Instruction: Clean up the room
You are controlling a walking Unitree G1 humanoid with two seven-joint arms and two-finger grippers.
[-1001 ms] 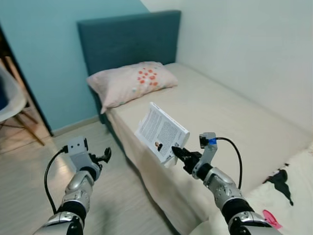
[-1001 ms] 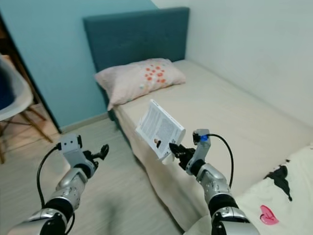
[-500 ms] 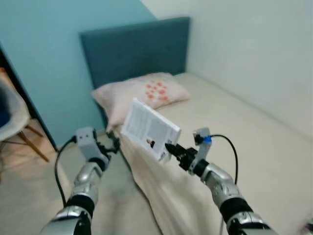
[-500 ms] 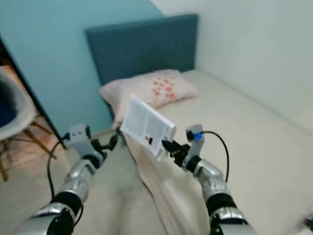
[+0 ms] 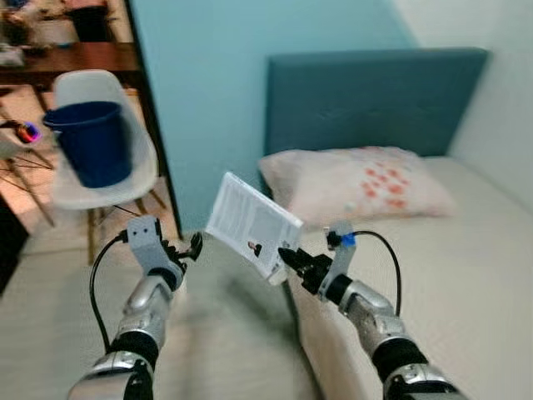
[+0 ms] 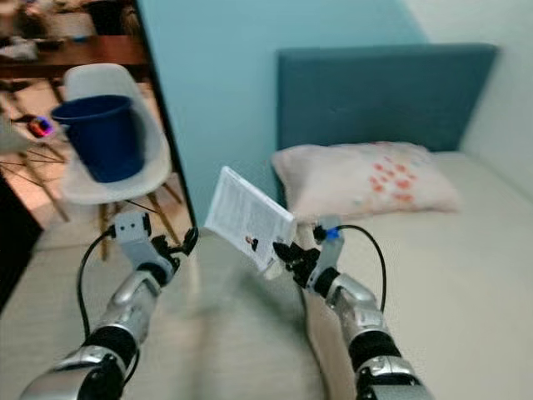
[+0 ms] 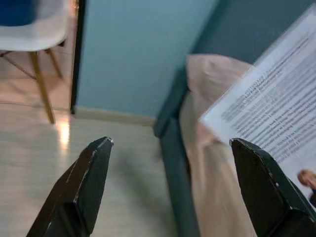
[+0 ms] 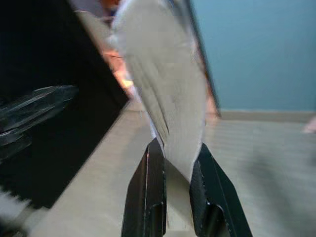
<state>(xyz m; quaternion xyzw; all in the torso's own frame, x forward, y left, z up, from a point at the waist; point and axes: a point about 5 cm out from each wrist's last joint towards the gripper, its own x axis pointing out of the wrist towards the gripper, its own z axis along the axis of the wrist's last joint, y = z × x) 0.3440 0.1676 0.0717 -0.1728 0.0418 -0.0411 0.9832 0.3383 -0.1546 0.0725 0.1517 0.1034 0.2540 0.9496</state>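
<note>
**Book carried beside the bed**

Presently, a thin white book [image 5: 252, 223] is held up in the air by the right pincer [image 5: 291, 259], whose two black fingers [image 8: 148, 190] are clamped on its lower edge. It is tilted and kept clear of the bed [image 5: 466, 292] and pillow [image 5: 358, 179], probably for carrying away. The left pincer [image 5: 190, 247] is raised with fingers spread wide, holding nothing. A blue bucket [image 5: 94, 142] is seen on a white chair [image 5: 125, 179] beyond.

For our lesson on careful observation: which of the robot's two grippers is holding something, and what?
The right gripper: its fingers are clamped on the lower corner of a white book. The left gripper is open and holds nothing.
</note>
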